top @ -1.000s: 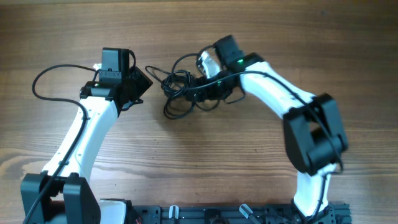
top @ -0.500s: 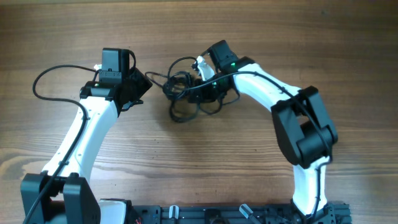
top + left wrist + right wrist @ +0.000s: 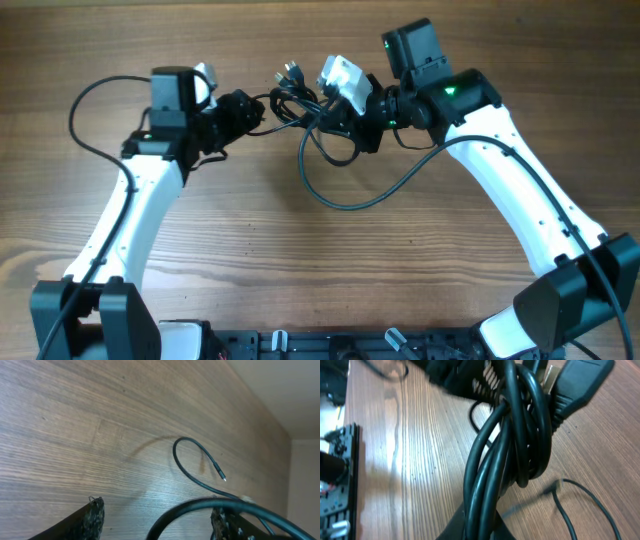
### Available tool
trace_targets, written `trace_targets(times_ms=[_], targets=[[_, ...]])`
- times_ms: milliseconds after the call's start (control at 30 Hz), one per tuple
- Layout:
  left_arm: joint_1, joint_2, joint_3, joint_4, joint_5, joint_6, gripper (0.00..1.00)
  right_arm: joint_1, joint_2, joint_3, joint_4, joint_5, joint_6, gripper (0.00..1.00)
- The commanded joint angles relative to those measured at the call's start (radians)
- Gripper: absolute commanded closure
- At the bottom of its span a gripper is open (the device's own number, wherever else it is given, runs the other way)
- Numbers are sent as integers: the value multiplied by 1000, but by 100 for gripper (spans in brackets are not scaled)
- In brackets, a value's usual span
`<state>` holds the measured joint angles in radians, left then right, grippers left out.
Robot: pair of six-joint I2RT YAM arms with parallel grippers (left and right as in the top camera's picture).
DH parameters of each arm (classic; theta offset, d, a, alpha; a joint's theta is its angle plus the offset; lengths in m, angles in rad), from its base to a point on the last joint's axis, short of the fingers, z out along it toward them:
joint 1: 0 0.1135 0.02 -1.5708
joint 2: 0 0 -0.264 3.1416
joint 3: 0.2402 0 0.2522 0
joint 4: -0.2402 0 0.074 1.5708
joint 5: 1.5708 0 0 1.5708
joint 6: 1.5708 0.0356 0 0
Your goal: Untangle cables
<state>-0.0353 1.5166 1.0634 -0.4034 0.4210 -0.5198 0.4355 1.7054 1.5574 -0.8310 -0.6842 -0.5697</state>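
Note:
The cables (image 3: 300, 105) form a black tangle lifted between my two grippers at the back middle of the table, with plug ends (image 3: 290, 73) sticking up. My right gripper (image 3: 352, 118) is shut on the bundle; in the right wrist view several thick strands (image 3: 507, 445) run up out of its closed gripper (image 3: 485, 527), and a black plug (image 3: 577, 382) tops them. My left gripper (image 3: 238, 112) reaches the tangle's left side. It stands open (image 3: 157, 517), with one thick cable arc (image 3: 200, 505) crossing by its right finger (image 3: 225, 522).
A thin cord with a small plug tip (image 3: 200, 460) lies curled on the wooden table (image 3: 75, 435). The same thin cord end (image 3: 560, 491) shows under the bundle. Thicker arm wires (image 3: 85, 110) loop out left of the left arm. The rig's base rail (image 3: 330, 345) runs along the front edge.
My right gripper has shut on the cables and pulled them up and back. My left gripper has moved right to the tangle and widened.

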Motion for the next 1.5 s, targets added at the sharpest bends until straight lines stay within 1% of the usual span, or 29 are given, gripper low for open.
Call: trace_targets(times_ms=[0,100,200,333,400,500,533,633,800,867,900,1033,1100,1233,1367,1467], targets=[[88,2,4,8,188,121,29,3,6,-6,-5,-52,-110,96],[136,2,4,4,333,227,28,3,6,-6,-19,-67,-116,96],[140,2,3,4,411,283,26,3,6,-6,-35,-121,-135,96],[111,5,3,4,416,308,24,3,6,-6,-46,-127,-133,96],[96,14,2,0,417,320,24,3,6,-6,-45,-130,-126,96],[79,34,2,-35,422,370,27,3,6,-6,-45,-130,-108,96],[76,44,2,-52,454,410,29,3,6,-6,-45,-130,-107,96],[77,64,2,-63,632,492,31,3,6,-6,-45,-130,-100,96],[54,68,2,-61,717,497,30,3,6,-6,-38,-130,-61,96],[33,68,2,-60,752,497,30,3,6,-6,-22,-130,-13,96],[6,68,2,-55,766,498,29,3,6,-6,0,-142,34,96],[-40,68,2,-32,765,497,29,3,6,-6,11,-211,52,95],[-74,68,2,0,764,486,29,4,7,-6,27,-216,104,96],[-107,68,2,39,752,484,30,4,7,-6,34,-216,124,96],[-108,68,2,53,605,381,37,3,8,-6,44,-214,162,96],[-107,68,2,56,552,346,43,3,8,-6,72,-163,239,96]])
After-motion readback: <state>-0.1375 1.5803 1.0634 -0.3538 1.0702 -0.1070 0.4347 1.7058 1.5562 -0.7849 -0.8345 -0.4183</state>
